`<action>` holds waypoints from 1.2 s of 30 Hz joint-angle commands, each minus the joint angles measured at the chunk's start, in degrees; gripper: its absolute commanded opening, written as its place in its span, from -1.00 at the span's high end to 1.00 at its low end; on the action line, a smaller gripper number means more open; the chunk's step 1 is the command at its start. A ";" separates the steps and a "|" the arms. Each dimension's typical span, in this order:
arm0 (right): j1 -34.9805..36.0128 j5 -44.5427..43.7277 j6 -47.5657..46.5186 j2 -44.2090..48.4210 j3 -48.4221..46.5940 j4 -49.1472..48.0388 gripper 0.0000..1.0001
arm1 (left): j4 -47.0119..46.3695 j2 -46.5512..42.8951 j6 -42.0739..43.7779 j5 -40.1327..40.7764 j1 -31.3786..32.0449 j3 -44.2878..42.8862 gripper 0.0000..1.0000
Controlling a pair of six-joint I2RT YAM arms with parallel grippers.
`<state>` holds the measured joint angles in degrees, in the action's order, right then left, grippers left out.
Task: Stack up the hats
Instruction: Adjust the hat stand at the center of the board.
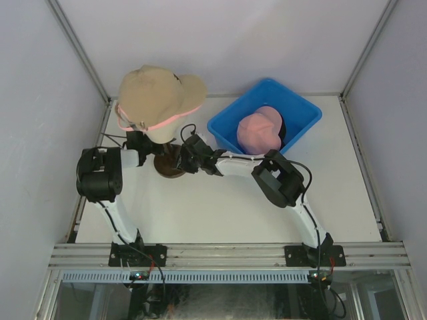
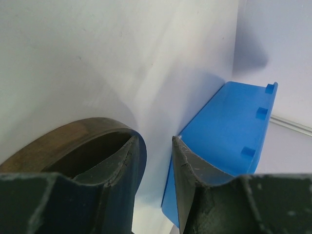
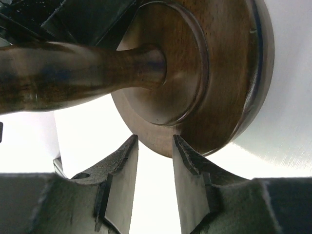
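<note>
Tan hat [image 1: 160, 93] sat on the mannequin head [image 1: 165, 133]; pink hat [image 1: 259, 130] lay in the blue bin [image 1: 303, 113]. Left gripper [image 2: 155, 139] and right gripper [image 3: 155, 139], both partly spread and empty, flanked the brown base [image 3: 229, 87] on the desk [image 1: 220, 213].

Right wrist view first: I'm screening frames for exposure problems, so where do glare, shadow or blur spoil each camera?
Right wrist: the table blows out to white, while the wooden base stays legible; left wrist: the end effector fingers look dark and underlit, and the blue bin casts a soft shadow; top external: even, crisp lighting.
</note>
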<state>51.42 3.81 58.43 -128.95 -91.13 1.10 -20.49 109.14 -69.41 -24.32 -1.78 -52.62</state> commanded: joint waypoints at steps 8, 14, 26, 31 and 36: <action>1.88 -4.09 1.69 3.63 5.95 3.67 0.33 | -1.39 3.00 1.07 -4.37 0.20 -5.02 0.25; 0.76 -5.78 1.39 9.37 11.96 0.22 0.33 | -10.41 0.35 -6.26 -3.00 -2.81 0.44 0.22; -0.75 -11.42 -6.50 15.07 15.37 0.24 0.17 | -17.26 -4.93 -11.47 -0.58 -7.98 7.40 0.18; -3.98 -11.53 -7.19 13.86 15.18 -2.15 0.18 | -18.53 -8.99 -10.68 1.19 -10.24 13.51 0.18; -7.10 -9.55 -7.46 10.59 10.26 -1.16 0.19 | -17.63 -13.08 -8.61 4.46 -10.61 19.03 0.18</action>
<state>46.46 -5.91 52.40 -116.60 -76.20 1.52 -36.05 100.68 -79.83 -22.87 -12.25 -36.99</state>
